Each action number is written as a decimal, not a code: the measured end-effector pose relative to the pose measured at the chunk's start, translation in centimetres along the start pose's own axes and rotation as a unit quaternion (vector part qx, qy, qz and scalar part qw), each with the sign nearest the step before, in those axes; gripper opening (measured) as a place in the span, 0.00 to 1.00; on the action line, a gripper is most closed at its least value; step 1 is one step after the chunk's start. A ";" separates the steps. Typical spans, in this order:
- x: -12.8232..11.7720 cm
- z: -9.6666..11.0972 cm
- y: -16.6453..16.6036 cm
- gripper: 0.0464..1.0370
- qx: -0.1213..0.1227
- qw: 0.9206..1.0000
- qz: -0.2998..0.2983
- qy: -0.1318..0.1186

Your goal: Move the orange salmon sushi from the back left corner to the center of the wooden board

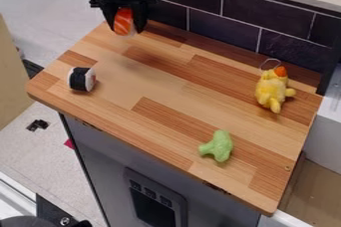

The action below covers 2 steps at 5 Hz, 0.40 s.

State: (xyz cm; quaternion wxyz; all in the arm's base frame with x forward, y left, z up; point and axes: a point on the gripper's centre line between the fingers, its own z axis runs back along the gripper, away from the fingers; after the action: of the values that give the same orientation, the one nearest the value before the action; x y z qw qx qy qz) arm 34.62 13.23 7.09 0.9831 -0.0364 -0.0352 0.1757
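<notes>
In end effector (126, 28) — one sushi (123, 21); below — one roll (81, 79), one broccoli (218, 146), one plush (271, 89)

Seen obliquely from above, over the front side of the bench (150, 84), facing down and across toward the dark tiled wall (243, 14) behind; set moderately near, taking in the full worktop and some floor (47, 149).

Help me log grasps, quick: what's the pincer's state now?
Pincer: closed, holding the orange-and-white toy sushi near the wooden counter's far corner.
</notes>
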 end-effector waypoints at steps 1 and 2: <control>-0.8 2.2 -1.4 0.51 -0.018 1.000 0.001 0.004; -1.6 4.8 -3.3 0.51 -0.031 0.999 -0.012 -0.003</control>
State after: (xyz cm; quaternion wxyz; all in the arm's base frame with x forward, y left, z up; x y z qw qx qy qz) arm 33.90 9.84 12.05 0.9834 -0.0662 -0.0444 0.1630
